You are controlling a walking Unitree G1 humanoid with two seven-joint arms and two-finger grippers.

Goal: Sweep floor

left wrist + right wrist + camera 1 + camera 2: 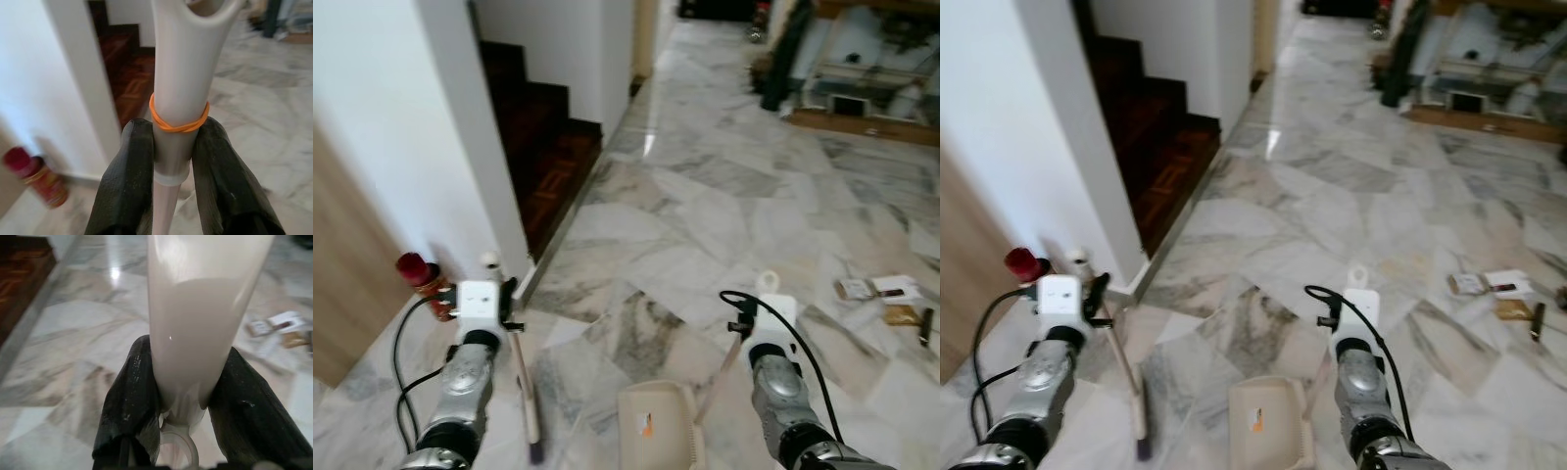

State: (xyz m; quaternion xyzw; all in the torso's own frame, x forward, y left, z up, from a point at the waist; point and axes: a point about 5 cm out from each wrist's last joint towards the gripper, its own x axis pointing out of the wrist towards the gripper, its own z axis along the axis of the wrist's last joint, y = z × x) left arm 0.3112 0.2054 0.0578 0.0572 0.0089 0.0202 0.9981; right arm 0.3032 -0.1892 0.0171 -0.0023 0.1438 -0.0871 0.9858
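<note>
A home, seen from a hallway or open living area. Polished grey-veined marble floor [724, 196] runs ahead of the fingers and reflects light. Off to the left of the fingers, a dark wooden staircase [543, 127] climbs behind a white wall [421, 137], with a wood-panelled door or cupboard face [342, 294] nearer the robot. A red-capped can [423, 279] stands at the wall's foot. Far ahead to the right sits a low wooden shelf unit [867, 78] with household clutter, and small packets [886, 294] lie scattered on the floor
</note>
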